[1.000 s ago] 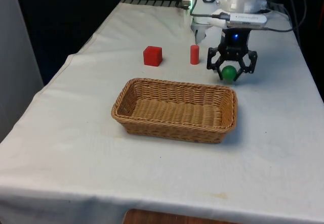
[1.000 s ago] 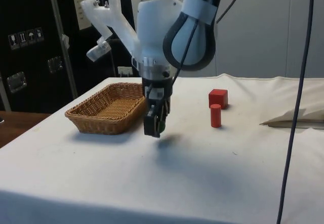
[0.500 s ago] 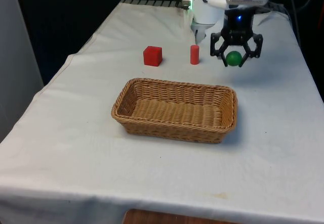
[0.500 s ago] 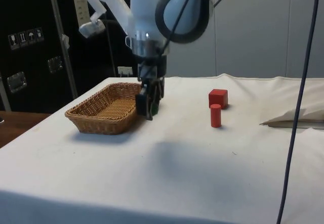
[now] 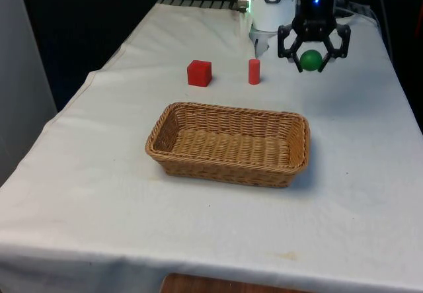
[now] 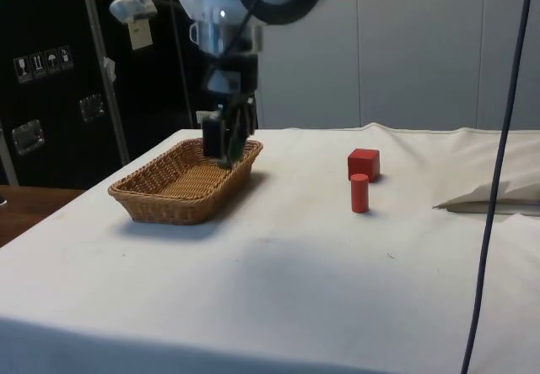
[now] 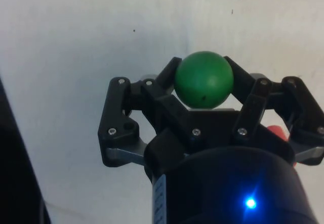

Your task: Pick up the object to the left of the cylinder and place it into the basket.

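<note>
My gripper (image 5: 311, 57) hangs well above the table, shut on a green ball (image 5: 310, 60). It is to the front view's right of a small upright red cylinder (image 5: 254, 71). A red cube (image 5: 199, 73) sits on the cloth to the front view's left of that cylinder. The wicker basket (image 5: 228, 111) lies nearer the camera, with nothing in it. In the side view my gripper (image 6: 226, 140) hangs in front of the basket (image 6: 169, 206), and the cylinder (image 6: 360, 193) and cube (image 6: 364, 163) stand off to the right. The wrist view has the ball (image 7: 204, 79) clamped between the black fingers (image 7: 161, 90).
The robot's white base (image 5: 268, 15) stands at the far end, just behind the cylinder. A crumpled fold of cloth (image 6: 498, 195) lies at the side view's right. The table edge drops off on both sides of the front view.
My gripper has risen from just above the cloth with the green ball in it and drifted towards the front camera. In the side view it has moved left, in front of the basket.
</note>
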Motion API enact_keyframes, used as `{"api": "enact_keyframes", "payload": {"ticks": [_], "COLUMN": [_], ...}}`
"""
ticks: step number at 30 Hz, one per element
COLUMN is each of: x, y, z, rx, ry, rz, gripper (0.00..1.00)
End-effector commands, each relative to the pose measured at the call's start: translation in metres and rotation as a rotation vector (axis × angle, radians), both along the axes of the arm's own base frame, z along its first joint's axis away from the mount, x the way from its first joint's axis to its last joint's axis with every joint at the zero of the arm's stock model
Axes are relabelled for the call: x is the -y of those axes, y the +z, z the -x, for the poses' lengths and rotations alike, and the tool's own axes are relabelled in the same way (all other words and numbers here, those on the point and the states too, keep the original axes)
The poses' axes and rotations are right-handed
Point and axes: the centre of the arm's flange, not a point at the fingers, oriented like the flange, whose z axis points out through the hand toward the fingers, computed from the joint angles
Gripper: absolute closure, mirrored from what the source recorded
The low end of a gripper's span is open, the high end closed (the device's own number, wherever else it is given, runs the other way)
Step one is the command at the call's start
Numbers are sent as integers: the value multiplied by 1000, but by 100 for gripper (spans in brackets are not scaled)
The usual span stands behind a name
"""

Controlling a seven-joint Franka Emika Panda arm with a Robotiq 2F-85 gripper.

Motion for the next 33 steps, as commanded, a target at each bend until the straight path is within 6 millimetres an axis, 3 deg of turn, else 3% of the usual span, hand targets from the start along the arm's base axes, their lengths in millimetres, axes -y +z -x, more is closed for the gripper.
{"api": "enact_keyframes", "payload": {"ticks": [1,7,17,33], "x": [0,6,19,42], "y": [3,26,44,52], "z": [-3,-23,-49,-91], "rx": [1,0,8,15], "ry": [-1,-9,-18,-27], "rz": [-1,-1,8,50], "gripper": [100,100,100,100]}}
